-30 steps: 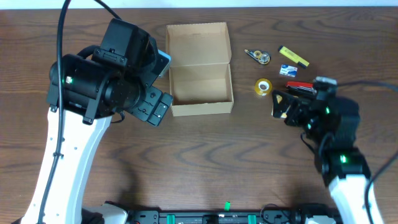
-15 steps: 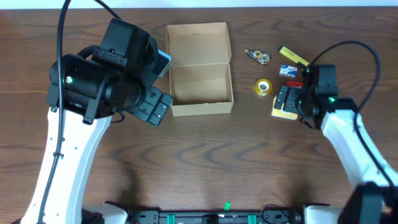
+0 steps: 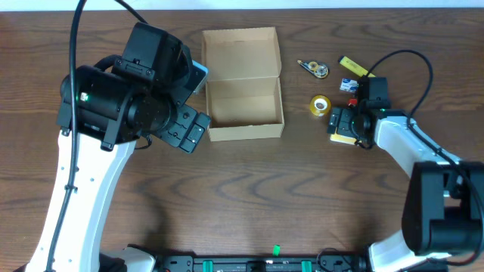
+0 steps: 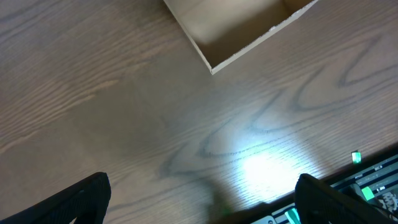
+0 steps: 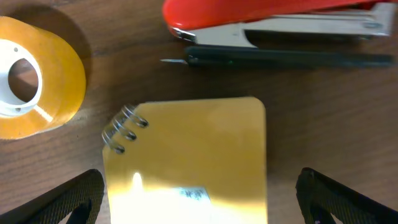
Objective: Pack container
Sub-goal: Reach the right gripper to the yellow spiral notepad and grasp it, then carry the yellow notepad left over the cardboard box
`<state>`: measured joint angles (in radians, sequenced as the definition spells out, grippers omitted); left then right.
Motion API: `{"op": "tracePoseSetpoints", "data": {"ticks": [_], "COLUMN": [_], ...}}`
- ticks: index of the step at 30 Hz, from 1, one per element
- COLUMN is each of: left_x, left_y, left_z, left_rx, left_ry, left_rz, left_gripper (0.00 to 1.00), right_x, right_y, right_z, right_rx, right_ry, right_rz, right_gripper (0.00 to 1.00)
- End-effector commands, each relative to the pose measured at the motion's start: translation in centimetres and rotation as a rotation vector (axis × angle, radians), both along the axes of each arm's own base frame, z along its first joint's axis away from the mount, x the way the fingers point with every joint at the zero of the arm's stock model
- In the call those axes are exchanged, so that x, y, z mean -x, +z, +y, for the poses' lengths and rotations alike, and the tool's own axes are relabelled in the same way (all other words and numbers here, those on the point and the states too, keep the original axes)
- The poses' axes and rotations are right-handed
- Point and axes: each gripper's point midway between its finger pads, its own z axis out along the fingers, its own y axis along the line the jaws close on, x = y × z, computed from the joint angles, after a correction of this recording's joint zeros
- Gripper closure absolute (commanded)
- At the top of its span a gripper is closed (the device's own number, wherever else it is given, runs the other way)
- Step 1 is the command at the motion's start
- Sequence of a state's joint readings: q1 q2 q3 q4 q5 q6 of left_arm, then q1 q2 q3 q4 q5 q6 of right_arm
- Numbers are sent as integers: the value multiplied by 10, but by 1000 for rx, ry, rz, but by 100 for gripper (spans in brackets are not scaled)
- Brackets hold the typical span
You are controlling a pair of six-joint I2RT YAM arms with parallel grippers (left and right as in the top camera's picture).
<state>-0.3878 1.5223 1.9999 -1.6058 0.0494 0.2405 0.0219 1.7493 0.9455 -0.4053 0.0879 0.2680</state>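
The tan cardboard container stands open at the back middle of the table, its lid flap folded back and its inside bare. One corner of it shows in the left wrist view. My left gripper hangs open and empty just left of the box, over bare wood in its own view. My right gripper is open low over a yellow spiral notepad. Its fingers straddle the pad without closing on it. The pad's front edge shows in the overhead view.
A yellow tape roll lies left of the notepad, also in the right wrist view. A red stapler and a black pen lie just beyond the pad. A correction-tape dispenser, yellow highlighter and small blue-white item lie further back.
My right arm has lowered and turned its gripper over the yellow notepad. The left arm has not moved.
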Motion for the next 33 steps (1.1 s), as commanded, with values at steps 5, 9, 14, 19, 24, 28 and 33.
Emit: {"op": "tracePoseSetpoints", "data": {"ticks": [5, 9, 14, 19, 24, 28, 33], "left_x": [2, 2, 2, 2, 2, 2, 2], "left_y": [7, 7, 7, 7, 7, 7, 7], "left_z": [1, 1, 1, 1, 1, 1, 1], "left_rx": [5, 5, 5, 5, 5, 5, 5], "left_ry": [-5, -5, -5, -5, -5, -5, -5], "left_rz": [-20, -20, -20, -20, -20, -20, -20], "left_gripper": [5, 5, 5, 5, 5, 5, 5], "right_x": [-4, -9, -9, -9, -9, -9, -24], "right_y": [-17, -18, -19, -19, -19, -14, 16], "right_z": [-2, -2, 6, 10, 10, 10, 11], "right_rx": [48, 60, 18, -6, -7, -6, 5], "right_ry": [28, 61, 77, 86, 86, 86, 119], "right_rz": [26, 15, 14, 14, 15, 26, 45], "right_gripper": [1, 1, 14, 34, 43, 47, 53]}}
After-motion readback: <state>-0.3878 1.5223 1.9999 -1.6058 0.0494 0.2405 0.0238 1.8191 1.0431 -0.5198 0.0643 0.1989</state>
